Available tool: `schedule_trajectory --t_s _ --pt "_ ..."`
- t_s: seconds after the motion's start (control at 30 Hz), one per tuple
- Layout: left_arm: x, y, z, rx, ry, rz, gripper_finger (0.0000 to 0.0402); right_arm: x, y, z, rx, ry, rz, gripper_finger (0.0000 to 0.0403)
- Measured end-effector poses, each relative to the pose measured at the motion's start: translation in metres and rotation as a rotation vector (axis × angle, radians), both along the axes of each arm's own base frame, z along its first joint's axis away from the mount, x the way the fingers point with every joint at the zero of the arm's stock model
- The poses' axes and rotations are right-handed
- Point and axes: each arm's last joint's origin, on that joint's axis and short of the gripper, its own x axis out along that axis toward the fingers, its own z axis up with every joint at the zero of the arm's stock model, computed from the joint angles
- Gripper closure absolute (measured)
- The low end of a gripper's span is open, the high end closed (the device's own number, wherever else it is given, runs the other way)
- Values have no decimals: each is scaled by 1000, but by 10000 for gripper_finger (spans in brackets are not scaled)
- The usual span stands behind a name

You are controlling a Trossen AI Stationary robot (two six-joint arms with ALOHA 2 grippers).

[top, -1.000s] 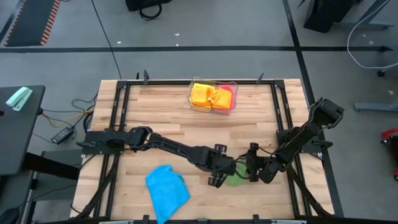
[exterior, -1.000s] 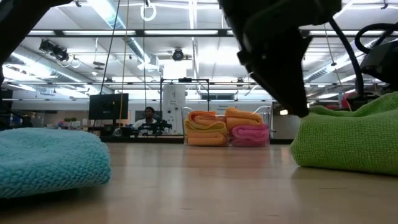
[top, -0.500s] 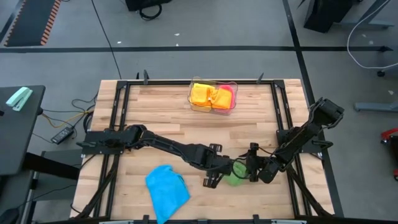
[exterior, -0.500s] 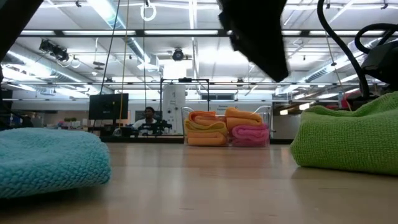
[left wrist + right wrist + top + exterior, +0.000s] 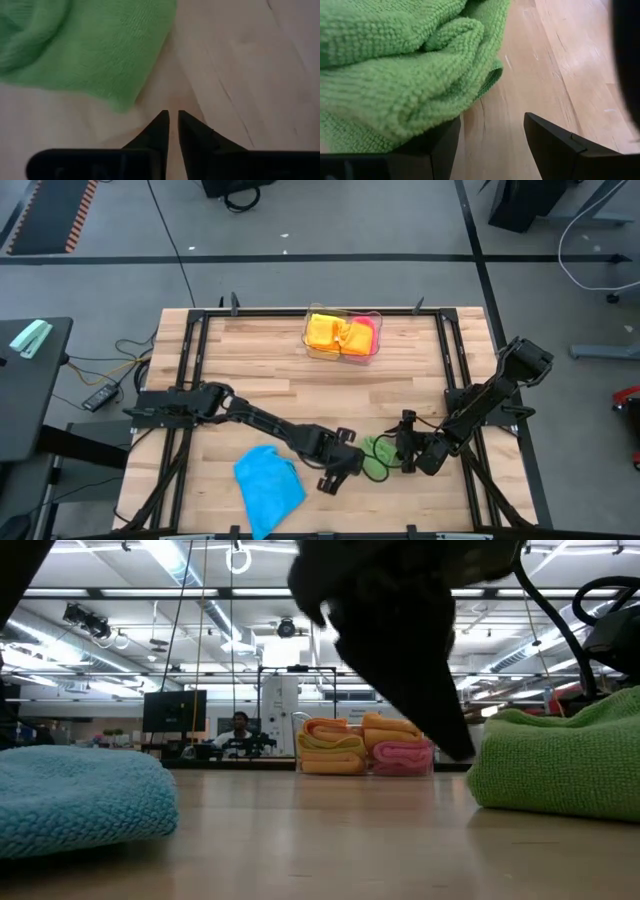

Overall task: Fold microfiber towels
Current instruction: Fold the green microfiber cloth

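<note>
Overhead, table-level, two wrist cams close.

Both arms matte black, slim jointed links w/ chunkier blocks at the joints. Left arm (image 5: 262,421) long and thin, thicker housing near the wrist; right arm (image 5: 487,405) has a boxy angular block at its upper joint. Left claw (image 5: 172,122): two black fingers tapering to sharp wedge tips, flat black crossbar behind them. Right claw (image 5: 492,137): broader black fingers (image 5: 555,145), flat faces, bevelled lighter edges. Thin black cable loops above right arm in low view. No markings or screws visible.
</note>
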Motion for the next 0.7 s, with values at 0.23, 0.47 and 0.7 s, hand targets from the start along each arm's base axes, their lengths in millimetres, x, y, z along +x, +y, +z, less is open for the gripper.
schedule_trajectory --t_s 0.23,0.47,0.7 --pt "-8 8 -7 -92 -110 -30 378 0 0 0 1 -1 0 169" --pt "-13 12 5 -169 -344 -33 382 0 0 0 0 -3 -1 169" --pt "-3 17 -6 -238 -461 44 354 0 0 0 -2 -6 0 169"
